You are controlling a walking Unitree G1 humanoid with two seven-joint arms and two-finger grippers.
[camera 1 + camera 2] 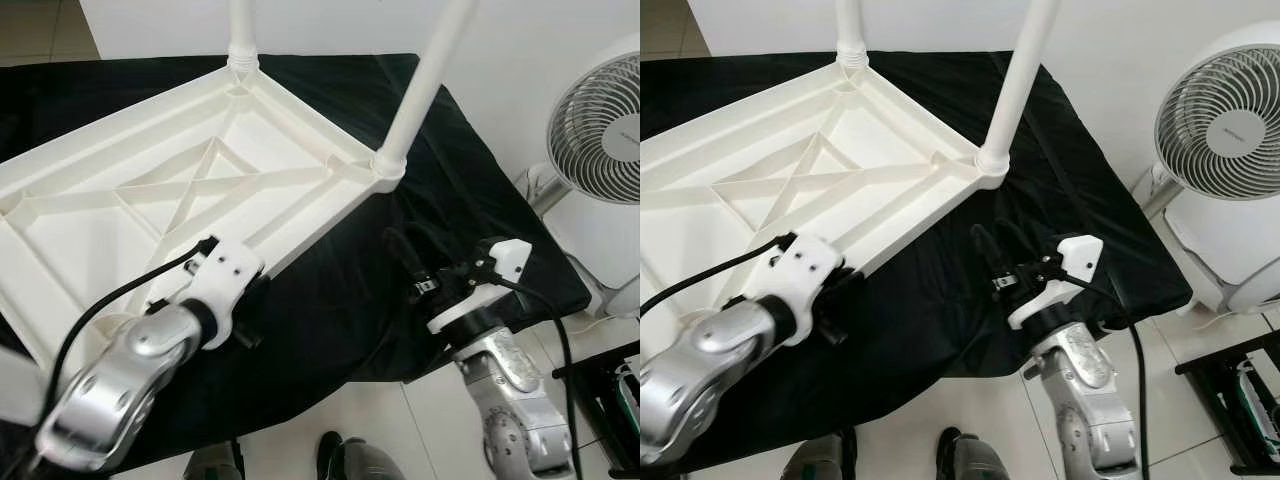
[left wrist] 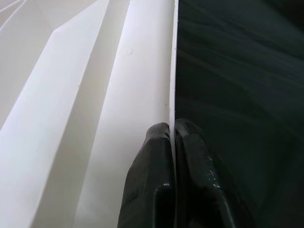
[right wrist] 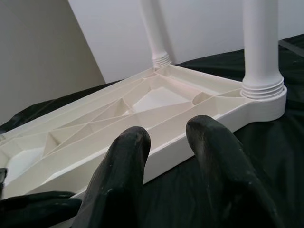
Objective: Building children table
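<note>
White tabletop (image 1: 180, 190) lay upside down on the black-draped worktop (image 1: 480, 180), two legs (image 1: 425, 80) already standing in its far corners. Left gripper (image 2: 173, 137) pinched the near rim, jaws pressed on the thin edge. Right gripper (image 3: 166, 142), jaws spread, hung beside that rim, which ran crosswise ahead of it, nearer the legged corner.

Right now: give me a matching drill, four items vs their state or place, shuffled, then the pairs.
Items:
1. left gripper
2. right gripper
3. table legs
4. fan

States:
A. standing on the floor beside the black cloth
B. open, short of the tabletop's edge
C. screwed upright into corners of the upturned tabletop
D. shut on the tabletop's thin rim

Pairs: 1-D, 2-B, 3-C, 4-A
</note>
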